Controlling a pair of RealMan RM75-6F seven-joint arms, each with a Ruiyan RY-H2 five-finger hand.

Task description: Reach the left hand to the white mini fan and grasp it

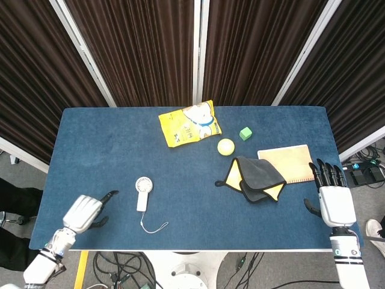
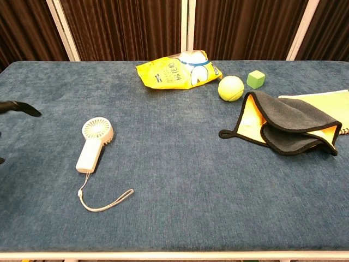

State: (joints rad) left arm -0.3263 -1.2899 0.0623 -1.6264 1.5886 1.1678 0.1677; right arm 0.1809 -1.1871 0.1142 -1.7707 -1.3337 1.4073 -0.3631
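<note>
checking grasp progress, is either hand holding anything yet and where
Nothing is held. The left hand is short of the white mini fan; the right hand is empty.

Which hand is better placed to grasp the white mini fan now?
The left hand: it is open, empty, beside the white mini fan. The right hand hovers at the opposite table edge, beyond the cloth.
</note>
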